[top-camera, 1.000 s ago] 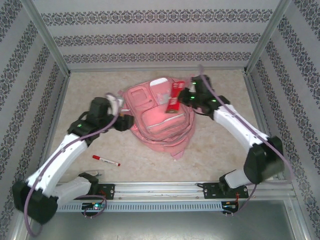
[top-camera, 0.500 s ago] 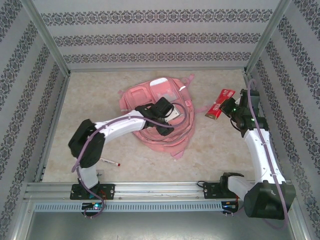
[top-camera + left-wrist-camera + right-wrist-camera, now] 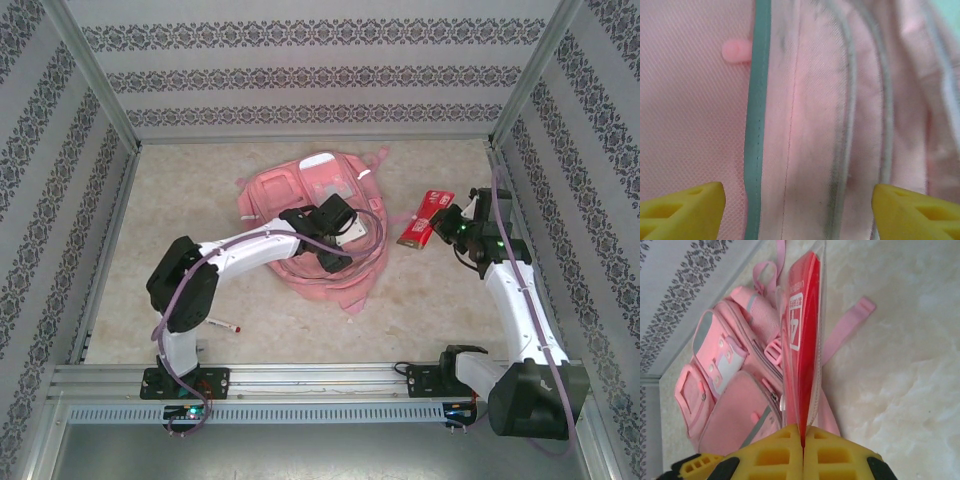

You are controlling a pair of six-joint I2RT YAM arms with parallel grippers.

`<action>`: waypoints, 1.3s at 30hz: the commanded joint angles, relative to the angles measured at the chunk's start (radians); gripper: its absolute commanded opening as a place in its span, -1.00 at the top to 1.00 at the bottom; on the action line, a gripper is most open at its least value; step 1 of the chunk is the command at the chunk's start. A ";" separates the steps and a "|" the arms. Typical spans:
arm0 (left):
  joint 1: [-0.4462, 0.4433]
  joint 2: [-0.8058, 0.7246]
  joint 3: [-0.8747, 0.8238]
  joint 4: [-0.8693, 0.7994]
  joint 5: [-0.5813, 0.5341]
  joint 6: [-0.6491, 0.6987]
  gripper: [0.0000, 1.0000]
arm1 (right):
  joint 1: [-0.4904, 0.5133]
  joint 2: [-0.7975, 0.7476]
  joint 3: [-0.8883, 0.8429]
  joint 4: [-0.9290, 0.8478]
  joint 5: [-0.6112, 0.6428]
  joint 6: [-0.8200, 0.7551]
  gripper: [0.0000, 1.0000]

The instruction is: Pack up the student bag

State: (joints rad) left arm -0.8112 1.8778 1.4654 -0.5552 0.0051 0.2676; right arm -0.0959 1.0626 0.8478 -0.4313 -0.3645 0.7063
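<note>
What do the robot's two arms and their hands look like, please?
Both the left arm and the right arm have white shells with black joints, and a mauve cable runs along each. Small green lights glow near the right wrist. The left hand and right hand have yellow fingers with moulded cut-outs.

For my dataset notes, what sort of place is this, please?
Probably an enclosed robot test cell: grey patterned wall panels, silver metal frame posts, and two white robot arms bolted to a metal rail.
</note>
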 commanded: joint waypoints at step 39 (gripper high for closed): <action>0.128 -0.116 0.314 0.106 0.023 -0.169 1.00 | 0.195 0.020 -0.194 0.231 -0.326 0.334 1.00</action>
State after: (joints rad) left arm -0.6941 1.8015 1.7134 -0.5652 -0.0216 0.1829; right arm 0.0551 1.0504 0.6811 -0.3325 -0.6262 0.9142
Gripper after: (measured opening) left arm 0.048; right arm 0.045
